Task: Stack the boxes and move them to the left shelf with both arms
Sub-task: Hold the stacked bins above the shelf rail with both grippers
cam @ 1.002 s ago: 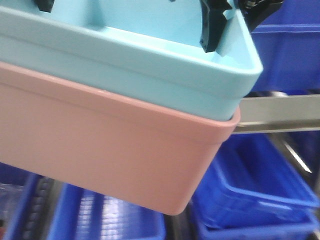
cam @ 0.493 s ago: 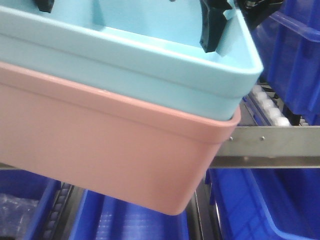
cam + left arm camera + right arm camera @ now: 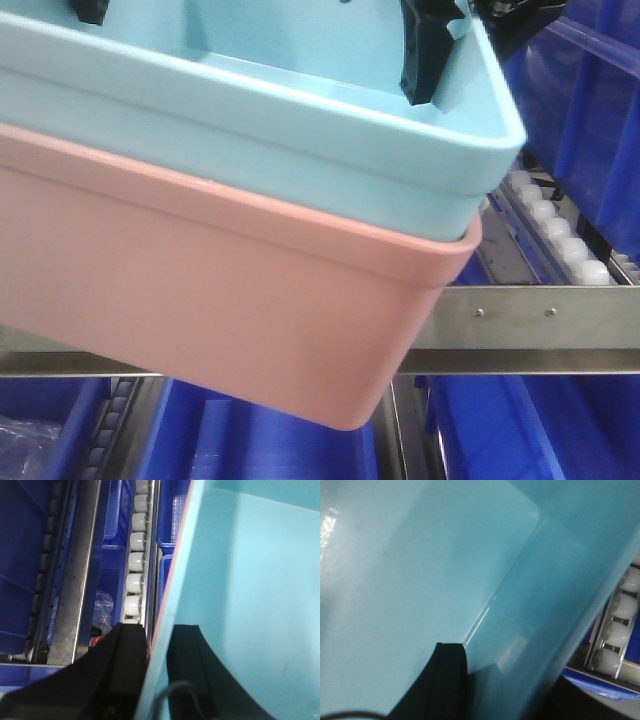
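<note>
The blue bin (image 3: 250, 130) sits nested in the pink bin (image 3: 200, 290), both in the air with their long side running claw to claw. The shelf's steel front rail (image 3: 540, 325) lies at about four o'clock of them, its white rollers (image 3: 560, 240) running off toward two o'clock, nearer the right arm. The left claw (image 3: 159, 630) is clenched across both nested walls, one plate inside and one outside, and the right claw (image 3: 435, 55) looks clamped over the blue bin's right wall likewise.
</note>
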You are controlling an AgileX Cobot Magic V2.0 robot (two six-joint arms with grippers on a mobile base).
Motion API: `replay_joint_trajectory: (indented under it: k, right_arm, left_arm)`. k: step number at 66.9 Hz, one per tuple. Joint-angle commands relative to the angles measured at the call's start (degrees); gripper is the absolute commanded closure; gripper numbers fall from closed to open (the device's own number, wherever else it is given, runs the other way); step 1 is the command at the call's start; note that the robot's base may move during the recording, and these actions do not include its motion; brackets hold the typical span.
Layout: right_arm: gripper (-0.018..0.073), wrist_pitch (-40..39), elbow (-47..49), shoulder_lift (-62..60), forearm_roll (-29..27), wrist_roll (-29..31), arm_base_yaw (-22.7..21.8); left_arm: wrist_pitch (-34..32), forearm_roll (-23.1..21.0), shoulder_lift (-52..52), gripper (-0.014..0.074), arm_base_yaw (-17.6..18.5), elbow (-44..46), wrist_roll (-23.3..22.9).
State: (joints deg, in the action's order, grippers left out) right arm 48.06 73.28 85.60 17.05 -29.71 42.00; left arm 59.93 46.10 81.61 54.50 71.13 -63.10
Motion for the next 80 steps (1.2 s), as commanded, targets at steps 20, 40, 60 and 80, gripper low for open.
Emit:
replay_joint_trajectory:
  k: [20, 40, 60, 80]
  right_arm:
    - [0.0502, -17.11, 3.49, -2.61, -5.41, 2.69, 2.33]
    - [0.0502, -17.11, 3.49, -2.61, -5.41, 2.69, 2.33]
    - [0.0502, -17.18, 3.49, -2.61, -5.41, 2.69, 2.33]
    - [0.0502, -17.17, 3.49, -2.61, -5.41, 2.69, 2.33]
  left_arm:
    - [-18.15, -0.30, -1.52, 0.0610, 2.09, 2.89, 0.36]
    - [-18.15, -0.30, -1.52, 0.0610, 2.09, 2.89, 0.36]
    - [-18.15, -0.30, -1.52, 0.0610, 2.09, 2.89, 0.36]
    - [-18.26, -0.30, -1.52, 0.0610, 2.09, 2.89, 0.36]
